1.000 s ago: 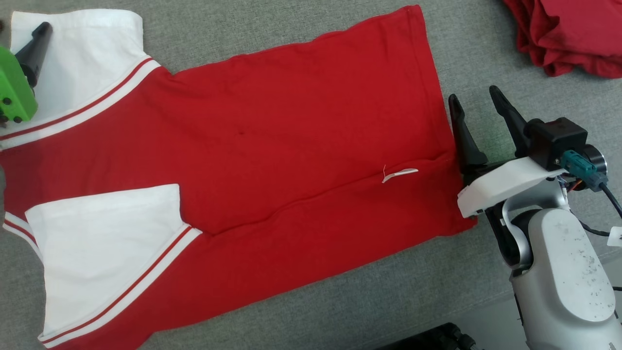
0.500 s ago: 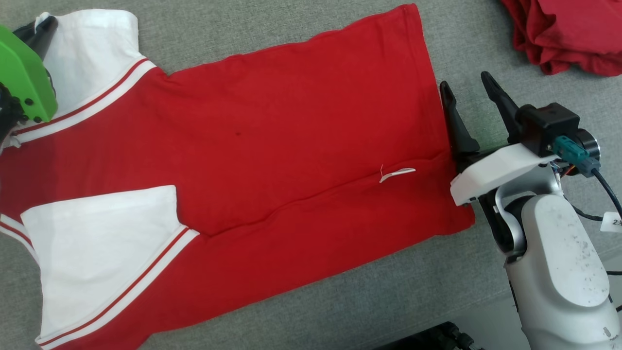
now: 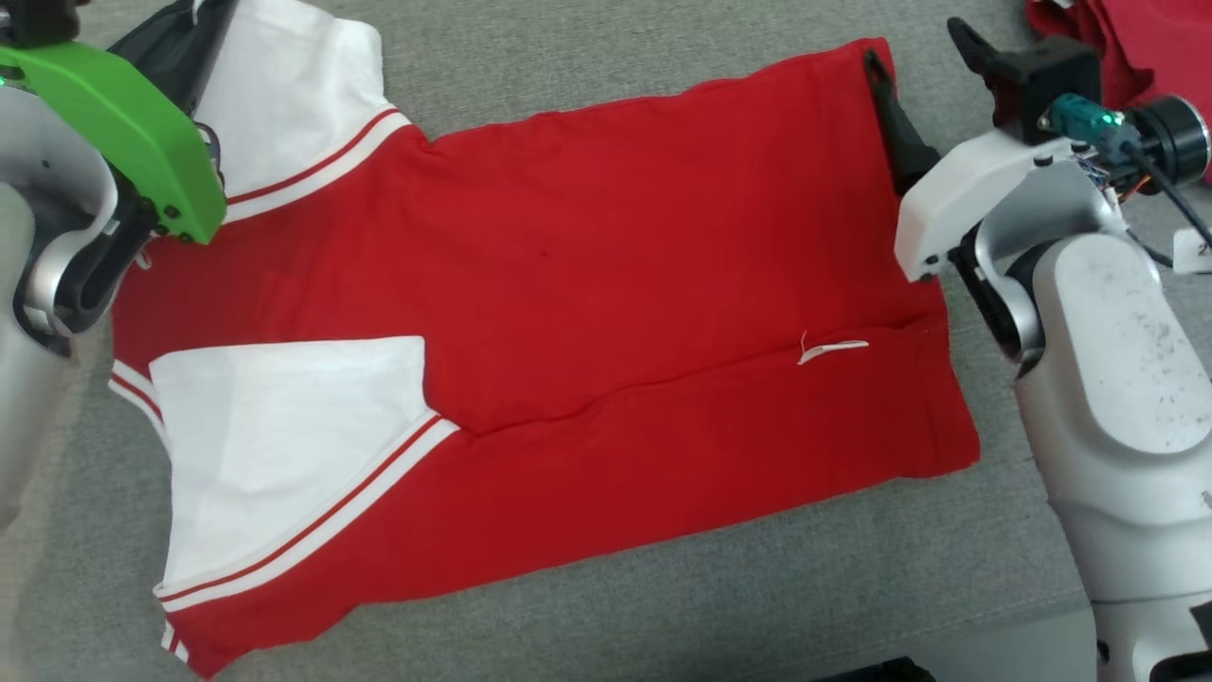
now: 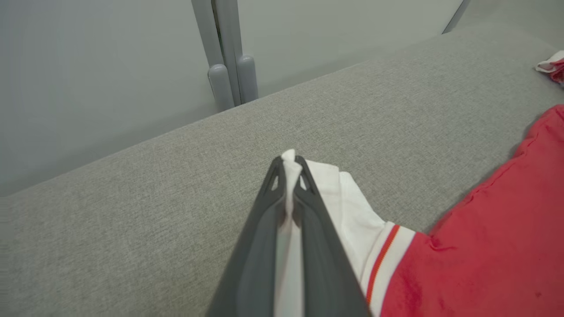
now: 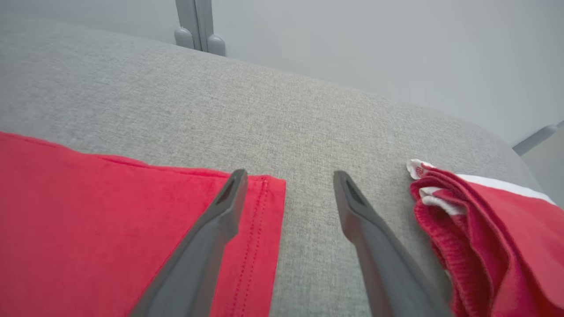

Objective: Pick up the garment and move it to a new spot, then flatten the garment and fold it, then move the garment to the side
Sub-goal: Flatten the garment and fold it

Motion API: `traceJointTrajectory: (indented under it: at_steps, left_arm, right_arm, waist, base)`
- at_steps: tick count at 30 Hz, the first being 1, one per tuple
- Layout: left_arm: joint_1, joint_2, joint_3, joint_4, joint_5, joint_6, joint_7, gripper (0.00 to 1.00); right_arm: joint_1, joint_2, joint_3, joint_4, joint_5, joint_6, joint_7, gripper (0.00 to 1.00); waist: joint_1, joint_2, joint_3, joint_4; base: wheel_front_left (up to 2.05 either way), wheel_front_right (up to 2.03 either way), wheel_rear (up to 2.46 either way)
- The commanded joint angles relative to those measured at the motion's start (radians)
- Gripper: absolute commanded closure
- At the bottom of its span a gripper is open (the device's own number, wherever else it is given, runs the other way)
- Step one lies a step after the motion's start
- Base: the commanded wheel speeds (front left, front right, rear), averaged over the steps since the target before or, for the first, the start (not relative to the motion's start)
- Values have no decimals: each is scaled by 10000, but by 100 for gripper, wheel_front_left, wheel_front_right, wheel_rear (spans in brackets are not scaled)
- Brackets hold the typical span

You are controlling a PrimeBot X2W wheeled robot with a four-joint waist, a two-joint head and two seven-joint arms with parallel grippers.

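Fold step: the left gripper (image 4: 288, 165) has its fingers clamped on the white sleeve (image 4: 352, 207) of the garment (image 3: 615, 237), which lies flat on the grey cushion (image 3: 663, 606). The right gripper (image 5: 288, 176) (fingers apart) straddles the hem corner (image 5: 266, 198); it should close there next.

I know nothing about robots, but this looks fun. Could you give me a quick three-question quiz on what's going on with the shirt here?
1. True or false: the left claw is shut on the white sleeve of the shirt.
2. Pick one. The right claw is: A) open, B) shut on the shirt, C) shut on a cable.
3. Fill in: the crumpled pile beside the right claw is mostly ___ in colour.

Key: 1 true; 2 A; 3 red.
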Motion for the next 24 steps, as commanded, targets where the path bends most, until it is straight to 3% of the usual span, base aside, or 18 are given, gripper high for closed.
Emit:
traceJointTrajectory:
  at_steps: [1, 9, 10, 12, 15, 24]
  left_arm:
    - [96, -13, -119, -204, -47, 20, -205, 100]
    - [286, -126, -446, -404, -159, 20, -759, 100]
    - [298, -121, -477, -387, -188, 20, -817, 100]
    - [326, -100, -537, -348, -219, 20, -906, 100]
    - [317, -47, -633, -249, -270, 20, -1031, 100]
    - [-5, -94, -874, -4, -442, 20, -1649, 100]
  right_arm:
    - [-371, -264, 192, 528, 129, -13, 425, 0]
    - [-1100, -760, 587, 1918, 863, -13, 1542, 0]
    - [-1096, -815, 637, 2035, 990, -13, 1686, 4]
    - [-1078, -874, 701, 2144, 1215, -13, 1847, 62]
    - [-1027, -947, 643, 2176, 1437, -13, 1850, 100]
    - [-1322, -747, 218, 2381, 1219, -13, 452, 100]
  waist:
    - [-1, 0, -194, 569]
    - [-1, 0, -274, 1032]
    - [-1, 0, -293, 1053]
    - [-1, 0, -326, 1081]
    - [-1, 0, -380, 1097]
    - [-1, 0, -664, 1099]
  base:
    - [0, 0, 0]
    - [0, 0, 0]
    - [0, 0, 0]
    - [0, 0, 0]
    - [0, 0, 0]
    - [0, 0, 0]
